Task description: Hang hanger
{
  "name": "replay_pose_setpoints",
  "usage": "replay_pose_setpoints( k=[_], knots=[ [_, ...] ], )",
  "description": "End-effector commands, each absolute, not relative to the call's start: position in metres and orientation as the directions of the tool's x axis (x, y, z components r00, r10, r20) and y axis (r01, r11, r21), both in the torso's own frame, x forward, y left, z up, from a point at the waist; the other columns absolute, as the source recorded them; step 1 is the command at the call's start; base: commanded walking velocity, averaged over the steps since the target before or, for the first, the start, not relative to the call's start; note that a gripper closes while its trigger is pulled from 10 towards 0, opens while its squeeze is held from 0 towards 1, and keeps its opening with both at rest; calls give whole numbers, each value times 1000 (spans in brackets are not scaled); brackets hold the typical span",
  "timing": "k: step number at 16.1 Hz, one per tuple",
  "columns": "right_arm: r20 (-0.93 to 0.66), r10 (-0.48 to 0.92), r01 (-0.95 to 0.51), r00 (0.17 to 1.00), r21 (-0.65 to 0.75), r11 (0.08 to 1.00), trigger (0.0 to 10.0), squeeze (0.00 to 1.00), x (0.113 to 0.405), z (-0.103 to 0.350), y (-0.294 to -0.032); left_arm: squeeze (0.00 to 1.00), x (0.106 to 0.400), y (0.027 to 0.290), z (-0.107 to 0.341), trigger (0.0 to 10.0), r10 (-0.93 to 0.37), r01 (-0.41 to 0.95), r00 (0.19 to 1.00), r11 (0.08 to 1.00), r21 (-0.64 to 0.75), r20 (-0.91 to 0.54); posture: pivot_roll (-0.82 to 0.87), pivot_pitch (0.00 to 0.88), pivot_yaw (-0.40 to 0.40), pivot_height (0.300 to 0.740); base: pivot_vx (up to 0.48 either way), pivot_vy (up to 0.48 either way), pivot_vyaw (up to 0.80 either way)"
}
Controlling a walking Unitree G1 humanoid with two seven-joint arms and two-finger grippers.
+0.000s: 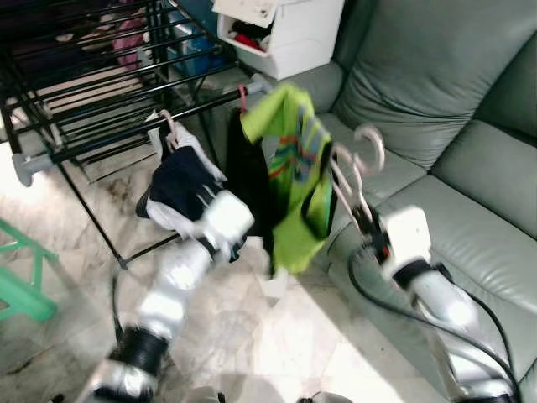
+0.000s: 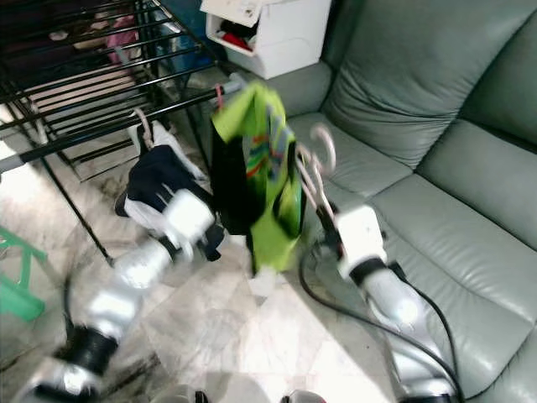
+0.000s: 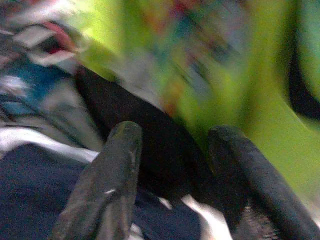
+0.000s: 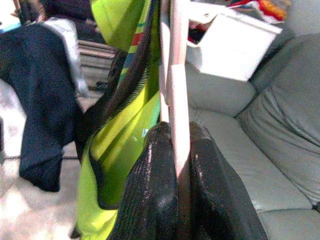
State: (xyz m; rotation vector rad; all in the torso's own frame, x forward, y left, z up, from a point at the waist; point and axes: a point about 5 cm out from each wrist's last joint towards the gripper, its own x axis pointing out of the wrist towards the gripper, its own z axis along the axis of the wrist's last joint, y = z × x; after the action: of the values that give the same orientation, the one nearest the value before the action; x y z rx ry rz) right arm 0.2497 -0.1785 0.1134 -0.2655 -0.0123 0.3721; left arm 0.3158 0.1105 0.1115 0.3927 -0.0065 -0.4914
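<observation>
Beside the grey sofa [image 1: 470, 168], the right gripper [image 1: 362, 220] holds a pale pink hanger [image 1: 357, 172] carrying a lime-green shirt [image 1: 294, 180], raised next to the black drying rack [image 1: 109, 101].

Its two fingers are closed tight on the hanger's bars in the right wrist view, with the hook [image 1: 370, 149] curling free above in the head views. The left gripper [image 3: 175, 180] has its fingers spread apart near a navy garment [image 1: 180, 185] and a black one [image 1: 249, 180]; its view is heavily blurred, so contact is unclear. A white box [image 1: 281, 34] sits behind, cut off at the frame's top edge.
</observation>
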Motion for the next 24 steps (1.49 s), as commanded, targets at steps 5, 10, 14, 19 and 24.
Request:
replay_pose_setpoints(
  k=[5,10,14,19,24],
  knots=[
    [-42,618,-602,785,-291,744,10000,0,236,130,-161,1000,331,112,141,10000,-438,421,897,887,191,60,-81,6,22,740,0,0,0],
    [-64,652,-618,755,-399,677,10000,0,252,135,-170,1000,325,111,140,10000,-480,461,874,868,183,75,-78,15,23,740,0,0,0],
    [-32,660,-614,751,-402,679,10000,0,267,140,-169,0,324,111,141,10000,-489,470,869,865,175,79,-71,7,15,740,0,0,0],
    [-14,667,-607,745,-429,669,10000,0,280,144,-168,0,323,104,148,10000,-533,518,838,844,138,116,-77,2,9,740,0,0,0],
    [-5,670,-599,743,-453,661,10000,0,282,137,-160,0,317,97,153,10000,-601,602,788,797,36,133,-81,0,3,740,0,0,0]
  ],
)
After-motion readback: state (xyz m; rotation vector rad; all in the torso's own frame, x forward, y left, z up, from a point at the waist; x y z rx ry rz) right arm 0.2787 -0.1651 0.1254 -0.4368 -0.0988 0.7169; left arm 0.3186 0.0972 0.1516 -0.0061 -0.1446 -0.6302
